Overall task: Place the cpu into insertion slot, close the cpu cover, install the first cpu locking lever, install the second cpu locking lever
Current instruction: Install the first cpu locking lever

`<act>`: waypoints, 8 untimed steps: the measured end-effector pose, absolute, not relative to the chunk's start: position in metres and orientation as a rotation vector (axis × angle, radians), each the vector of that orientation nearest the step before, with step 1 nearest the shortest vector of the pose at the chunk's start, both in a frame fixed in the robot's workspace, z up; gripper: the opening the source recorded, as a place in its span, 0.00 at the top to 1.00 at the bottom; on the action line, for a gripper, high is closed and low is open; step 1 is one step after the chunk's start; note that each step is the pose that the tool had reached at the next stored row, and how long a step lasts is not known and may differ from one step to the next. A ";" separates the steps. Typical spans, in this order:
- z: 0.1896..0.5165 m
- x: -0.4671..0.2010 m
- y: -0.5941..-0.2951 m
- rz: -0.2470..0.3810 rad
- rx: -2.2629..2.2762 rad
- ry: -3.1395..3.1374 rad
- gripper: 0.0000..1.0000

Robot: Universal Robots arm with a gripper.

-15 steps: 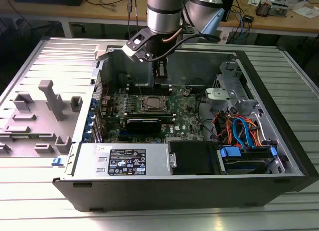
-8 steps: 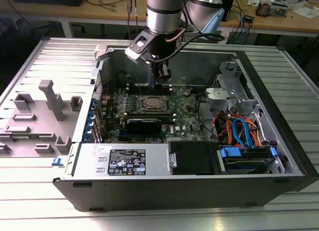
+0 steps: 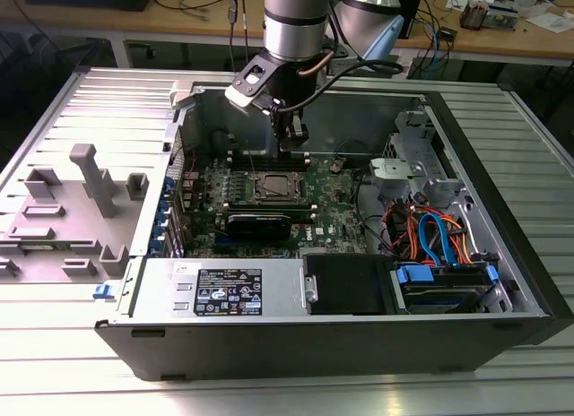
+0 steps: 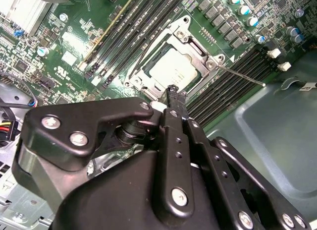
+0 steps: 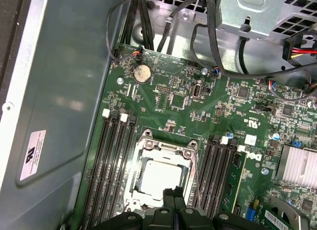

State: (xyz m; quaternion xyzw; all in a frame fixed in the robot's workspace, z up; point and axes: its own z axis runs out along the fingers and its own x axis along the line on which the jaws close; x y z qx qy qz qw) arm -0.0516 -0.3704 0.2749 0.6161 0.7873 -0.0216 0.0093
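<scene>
Chip [image 5: 159,178] is seen seated in the socket [image 3: 256,190], near the middle of the green board [image 3: 332,196]. Cover frame [image 5: 166,150] is laid flat over it, with the chip top showing through the cutout. Placing and cover closing are judged done, and lever work is judged the step in hand.

One lever [image 4: 242,76] is seen as a thin rod sticking out from a socket corner across the memory slots [image 4: 233,86]; it is judged not latched. A second thin wire [image 5: 196,183] runs along the opposite side of the socket. Whether it is latched cannot be told.

For this step, a push on the rod is judged needed, down and sideways under its catch. A narrow tip and little side slip are called for, since the rod is thin.

The arm is brought down near-vertical into the open case [image 3: 502,165], with the wrist angled and the fingers pointed at the board. Gripper [image 4: 174,93] is held at 12 o'clock of the socket in the exterior view, just beside the socket edge. The pincer is pressed together with nothing held. Contact with frame or lever cannot be told.
</scene>
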 end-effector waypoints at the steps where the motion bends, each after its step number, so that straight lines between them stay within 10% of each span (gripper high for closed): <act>1: 0.275 -0.052 -0.370 -0.068 1.924 2.459 0.89; 8: 0.275 -0.052 -0.370 -0.067 1.908 2.472 0.89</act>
